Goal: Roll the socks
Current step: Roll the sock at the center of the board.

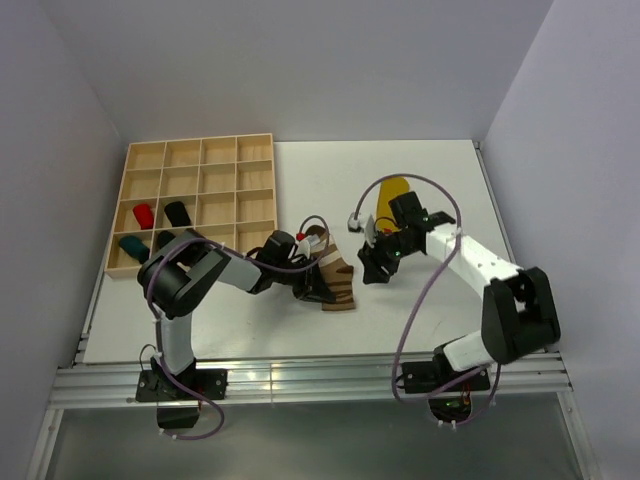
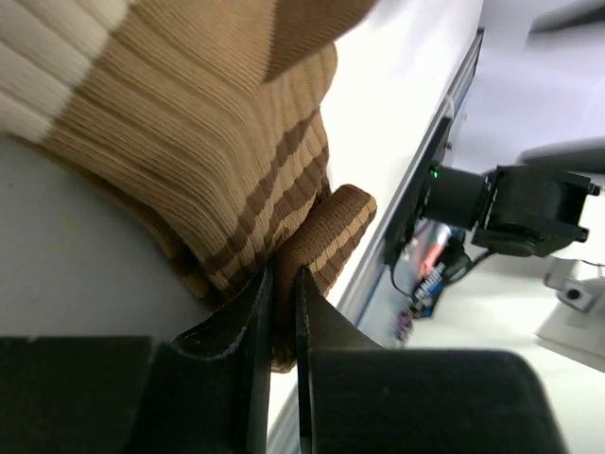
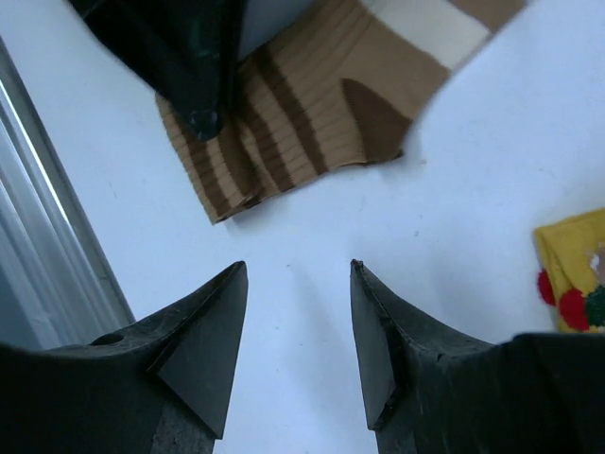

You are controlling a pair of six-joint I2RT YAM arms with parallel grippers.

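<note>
Brown-striped sock (image 1: 337,282) pinched at folded edge by left gripper (image 2: 282,276). Right gripper (image 3: 296,270) held unclenched, empty, at sock's 3 o'clock; mustard sock (image 1: 392,193) at 1 o'clock.

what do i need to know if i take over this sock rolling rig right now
Left end effector: shut on the brown striped sock, mid table.
Right end effector: open, empty, just beside that sock.
Done: red roll, black roll and teal roll sit in the wooden tray.
Left: the striped sock is not yet a roll; the yellow sock lies flat beyond the right arm, unrolled.
</note>
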